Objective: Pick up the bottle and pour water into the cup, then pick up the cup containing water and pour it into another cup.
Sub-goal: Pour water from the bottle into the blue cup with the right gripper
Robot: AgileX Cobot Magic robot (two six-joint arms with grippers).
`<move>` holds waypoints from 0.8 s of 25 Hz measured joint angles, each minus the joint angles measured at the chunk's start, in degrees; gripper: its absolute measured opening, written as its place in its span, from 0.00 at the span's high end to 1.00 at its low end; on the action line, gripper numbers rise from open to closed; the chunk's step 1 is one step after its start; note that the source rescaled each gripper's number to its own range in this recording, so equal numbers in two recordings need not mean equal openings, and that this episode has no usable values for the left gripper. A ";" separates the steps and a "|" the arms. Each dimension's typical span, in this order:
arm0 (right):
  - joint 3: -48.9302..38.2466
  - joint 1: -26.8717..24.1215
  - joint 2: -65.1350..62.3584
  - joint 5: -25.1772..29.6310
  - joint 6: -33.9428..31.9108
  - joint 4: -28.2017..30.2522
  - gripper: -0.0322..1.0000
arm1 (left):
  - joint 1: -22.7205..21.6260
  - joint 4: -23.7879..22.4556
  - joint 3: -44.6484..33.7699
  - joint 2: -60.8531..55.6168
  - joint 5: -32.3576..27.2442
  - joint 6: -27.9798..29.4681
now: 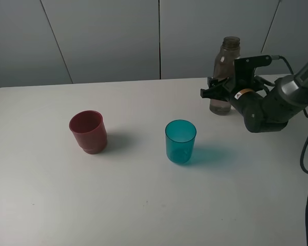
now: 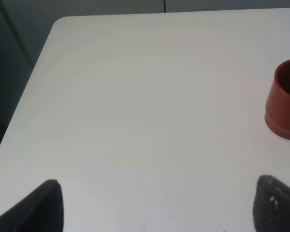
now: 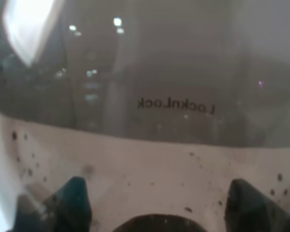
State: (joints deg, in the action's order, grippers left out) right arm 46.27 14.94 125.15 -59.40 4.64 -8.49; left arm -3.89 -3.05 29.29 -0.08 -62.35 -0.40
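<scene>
My left gripper [image 2: 157, 207] is hovering, jaws apart, over the table [image 1: 143, 205] near the red cup [image 1: 88, 131]. The teal cup [image 1: 180, 142] is standing mid-table. My right gripper [image 1: 218, 90] is clamping the bottle [image 1: 228, 59] at far right.

You have one bottle [image 1: 228, 56], two cups, one teal cup [image 1: 180, 142] and one red cup [image 1: 88, 131], one table [image 1: 143, 205], one arm [image 1: 269, 110] showing in your high view.
</scene>
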 joint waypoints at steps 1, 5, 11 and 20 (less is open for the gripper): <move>-1.23 0.00 -0.91 -0.74 0.34 0.34 0.97 | 0.00 0.00 0.00 0.00 0.00 0.00; -6.33 0.00 -5.29 -2.88 1.02 0.39 0.97 | 0.00 0.00 0.00 0.00 0.00 0.00; -12.15 0.00 -10.83 -3.46 3.61 5.01 0.97 | 0.00 0.00 0.00 0.00 0.00 0.40; -18.79 0.00 -17.16 -3.62 10.43 13.82 0.97 | 0.00 0.00 0.00 0.00 0.00 0.40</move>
State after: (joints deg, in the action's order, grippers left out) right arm 27.47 14.94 107.99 -63.02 15.07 5.32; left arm -3.89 -3.05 29.29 -0.08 -62.35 0.00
